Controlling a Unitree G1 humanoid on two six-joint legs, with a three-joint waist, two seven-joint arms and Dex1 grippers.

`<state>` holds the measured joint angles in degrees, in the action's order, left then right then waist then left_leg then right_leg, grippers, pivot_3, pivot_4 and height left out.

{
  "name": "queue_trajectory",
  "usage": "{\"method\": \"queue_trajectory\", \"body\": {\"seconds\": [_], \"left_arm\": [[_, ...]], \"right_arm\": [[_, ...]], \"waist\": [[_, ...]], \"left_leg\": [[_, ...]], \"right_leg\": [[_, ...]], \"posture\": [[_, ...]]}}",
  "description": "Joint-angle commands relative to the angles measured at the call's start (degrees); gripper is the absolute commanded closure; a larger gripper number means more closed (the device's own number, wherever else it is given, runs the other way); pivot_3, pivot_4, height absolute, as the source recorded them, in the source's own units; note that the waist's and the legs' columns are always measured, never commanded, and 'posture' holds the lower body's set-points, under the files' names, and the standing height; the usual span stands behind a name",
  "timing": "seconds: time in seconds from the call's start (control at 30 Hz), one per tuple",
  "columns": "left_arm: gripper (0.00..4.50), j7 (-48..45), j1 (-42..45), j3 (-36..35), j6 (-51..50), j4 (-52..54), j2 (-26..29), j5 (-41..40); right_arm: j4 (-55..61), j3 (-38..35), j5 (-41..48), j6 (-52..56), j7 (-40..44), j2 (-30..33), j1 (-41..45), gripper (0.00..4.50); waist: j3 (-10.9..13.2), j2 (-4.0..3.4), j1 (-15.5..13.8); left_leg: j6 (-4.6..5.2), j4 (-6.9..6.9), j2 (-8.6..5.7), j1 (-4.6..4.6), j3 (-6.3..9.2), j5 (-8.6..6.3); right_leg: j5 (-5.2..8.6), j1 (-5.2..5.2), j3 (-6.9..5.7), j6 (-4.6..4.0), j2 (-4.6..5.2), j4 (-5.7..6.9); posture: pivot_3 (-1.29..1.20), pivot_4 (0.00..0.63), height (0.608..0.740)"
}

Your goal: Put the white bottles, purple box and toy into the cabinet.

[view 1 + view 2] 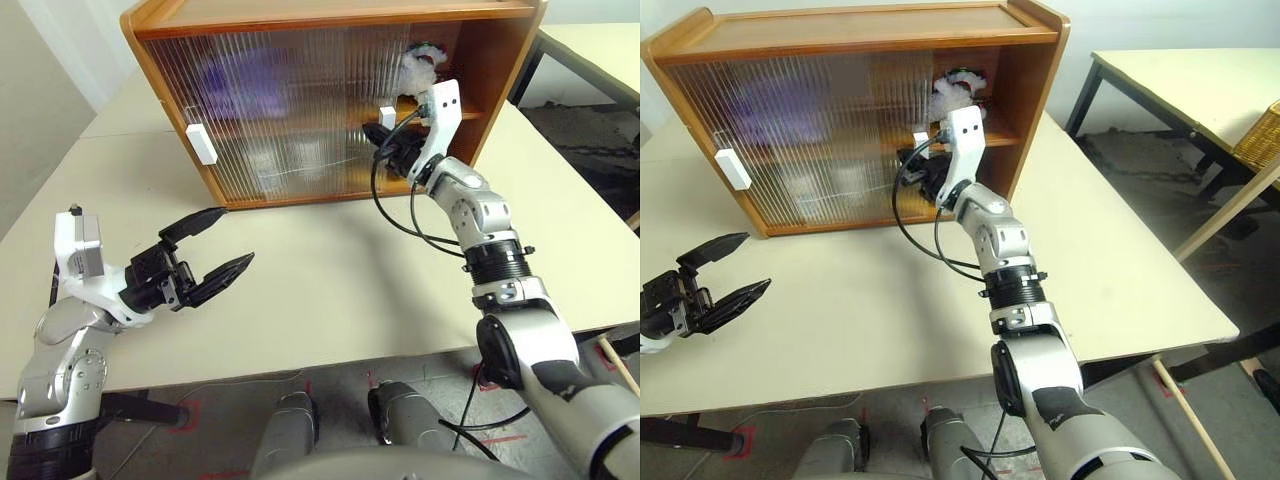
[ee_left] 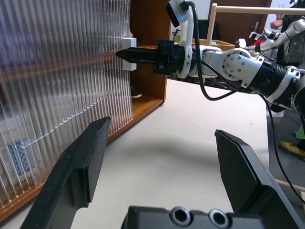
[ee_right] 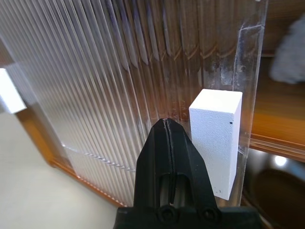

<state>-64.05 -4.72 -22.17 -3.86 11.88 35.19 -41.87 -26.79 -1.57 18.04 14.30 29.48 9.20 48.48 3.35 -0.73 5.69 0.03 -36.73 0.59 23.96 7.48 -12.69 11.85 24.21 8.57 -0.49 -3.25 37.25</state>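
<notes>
The right gripper (image 3: pixel 170 125), fingers pressed together, is nudging the handle (image 3: pixel 217 138) of the cabinet (image 1: pixel 500 60) door; it risks slipping off; the toy (image 1: pixel 418 68) is sitting inside; the left gripper (image 1: pixel 212 250) is hanging spread.

No legible text or labels.

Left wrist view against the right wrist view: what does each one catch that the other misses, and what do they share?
The left wrist view has the open left gripper, the whole right gripper side-on, shut and pointing at the white handle, and the pale table top. The right wrist view looks along the shut fingers and catches a blurred white shape, probably the toy, on the upper shelf. Both share the cabinet's ribbed sliding door, the white handle and the right gripper beside it.
</notes>
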Motion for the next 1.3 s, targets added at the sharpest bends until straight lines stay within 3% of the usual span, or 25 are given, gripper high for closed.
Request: {"method": "queue_trajectory", "body": {"seconds": [0.03,0.6,0.9,1.3], "left_arm": [[0.0,-0.25,0.55,0.4,0.3,-1.11,0.23,0.92],[0.0,-0.57,1.27,0.72,0.04,-1.87,0.28,0.93],[0.0,-0.85,1.56,0.76,0.03,-2.22,0.34,0.96],[0.0,-1.57,2.17,0.94,0.18,-3.12,0.3,1.09]], "right_arm": [[-1.44,-3.09,-1.06,-2.66,-2.9,1.54,-0.08,4.46],[-4.35,-5.22,-3.82,-6.03,-8.26,6.68,-0.77,4.46],[-4.56,-6.54,-5.11,-6.68,-10.09,8.86,-2.24,4.46],[-4.95,-8.02,-5.86,-6.23,-11.23,12.21,-3.36,4.46]], "waist": [[0.0,0.0,0.0],[-0.01,0.02,0.3],[-0.01,0.02,0.48],[-0.03,0.01,0.5]], "left_leg": [[0.01,0.0,0.0,0.0,0.0,0.01],[-0.46,-0.04,-0.19,-0.01,0.02,-0.19],[-0.04,0.03,-0.13,-0.04,0.03,0.06],[-0.33,0.07,-0.13,0.0,0.03,-0.1]], "right_leg": [[-0.03,0.0,0.0,0.0,0.0,0.0],[-0.1,0.04,0.08,0.3,0.13,-0.01],[-0.17,0.05,0.04,0.4,0.09,-0.01],[-0.11,0.04,0.04,0.5,0.12,-0.12]], "posture": [[-0.13,0.065,0.74],[-0.15,0.07,0.74],[-0.15,0.07,0.74],[-0.16,0.07,0.74]]}}
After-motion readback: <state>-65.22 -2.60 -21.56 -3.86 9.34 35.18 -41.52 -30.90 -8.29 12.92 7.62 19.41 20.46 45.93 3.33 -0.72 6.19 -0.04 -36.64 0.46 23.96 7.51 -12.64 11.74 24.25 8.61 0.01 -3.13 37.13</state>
